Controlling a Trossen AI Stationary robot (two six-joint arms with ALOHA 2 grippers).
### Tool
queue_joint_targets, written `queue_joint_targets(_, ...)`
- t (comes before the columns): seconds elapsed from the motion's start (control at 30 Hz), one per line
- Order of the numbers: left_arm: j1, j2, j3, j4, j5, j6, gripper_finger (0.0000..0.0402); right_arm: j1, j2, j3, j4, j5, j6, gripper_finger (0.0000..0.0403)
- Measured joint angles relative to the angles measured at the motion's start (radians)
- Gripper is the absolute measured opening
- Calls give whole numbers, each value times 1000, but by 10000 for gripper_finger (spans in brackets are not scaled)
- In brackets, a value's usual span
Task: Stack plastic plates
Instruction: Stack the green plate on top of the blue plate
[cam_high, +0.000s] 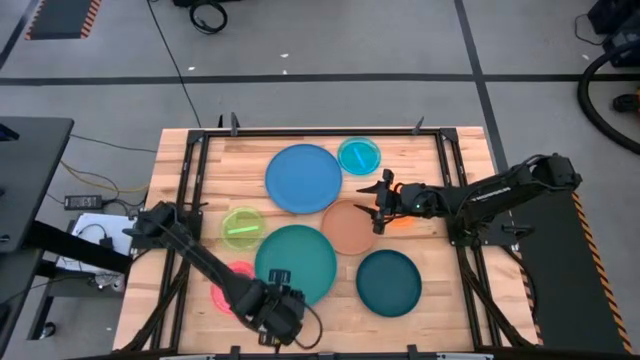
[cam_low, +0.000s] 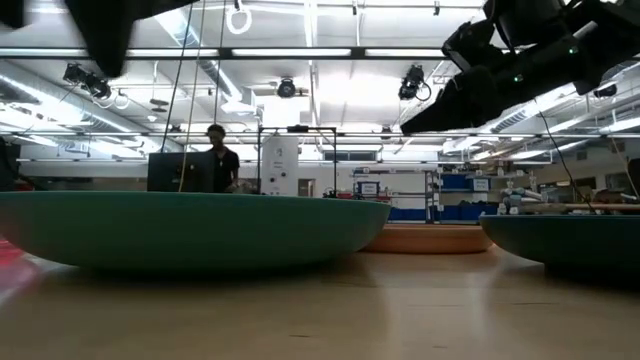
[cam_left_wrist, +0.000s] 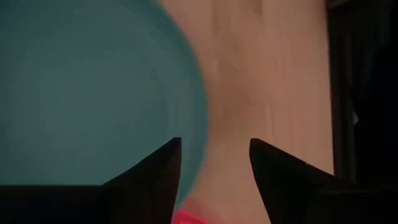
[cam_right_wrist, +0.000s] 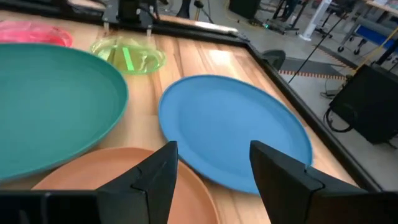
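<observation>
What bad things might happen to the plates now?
The right gripper hangs open over the tan plate, whose rim lies very near the blue plate; grabbing may bump it. The left gripper is open by the teal plate near the table's front edge; a nudge might slide it.

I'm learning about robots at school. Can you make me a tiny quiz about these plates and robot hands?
1. True or false: the plates are already stacked in one pile.
2. Which plate lies nearest the cyan plate? A) blue plate B) pink plate C) dark teal plate
3. Over which plate does the right gripper hover?

Key: 1. False, they lie spread over the table. 2. A. 3. The tan-brown plate.
</observation>
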Motion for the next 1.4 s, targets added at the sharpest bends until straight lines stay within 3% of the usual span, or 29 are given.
queue_joint_targets(0.4,-29,92,-1,-17,-44,-75,197,2,45,0,70,-2,-6,211)
queue_joint_targets(1.0,-24,177,-1,-61,-50,36,195,3,45,0,66,-13,-3,211)
queue_joint_targets(1.4,1,190,-1,-82,-48,71,126,3,45,0,65,-29,4,211)
